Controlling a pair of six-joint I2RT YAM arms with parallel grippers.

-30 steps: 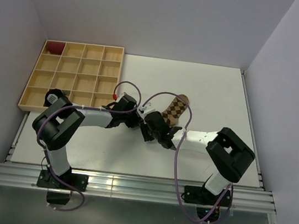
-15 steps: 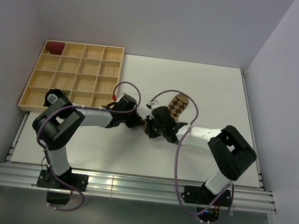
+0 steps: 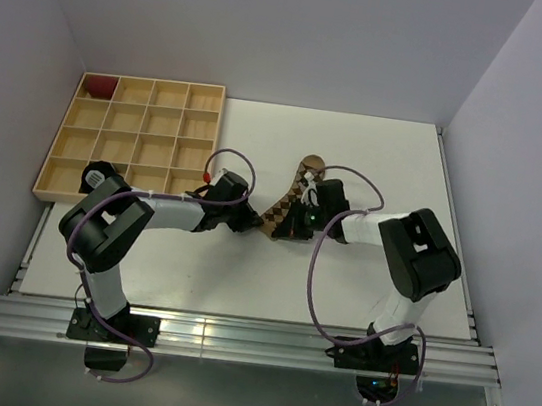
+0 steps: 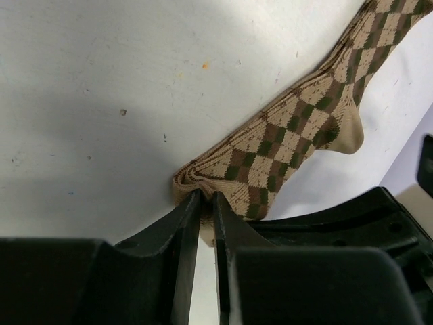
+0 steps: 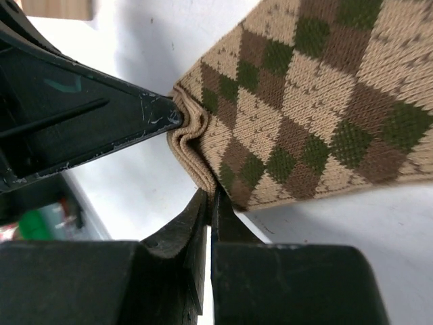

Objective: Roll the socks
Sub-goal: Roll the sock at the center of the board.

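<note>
One tan sock with brown argyle diamonds (image 3: 282,212) lies at the middle of the white table, its length running up and to the right. Its folded cuff (image 4: 203,177) points toward the arms. My left gripper (image 3: 255,224) comes in from the left and is shut on that cuff (image 4: 206,198). My right gripper (image 3: 286,227) comes in from the right and is shut on the cuff's corner (image 5: 212,194). In the right wrist view the left gripper's fingertip (image 5: 159,115) presses into the cuff folds beside the sock (image 5: 304,101).
A wooden tray with many compartments (image 3: 128,143) stands at the table's back left. A small dark red bundle (image 3: 99,86) sits in its far-left corner cell. Walls close in on both sides, and a metal rail runs along the near edge.
My right gripper has swung in toward the cuff and shut on it. The sock has been drawn narrower and shifted left. The left gripper has kept its hold in place.
</note>
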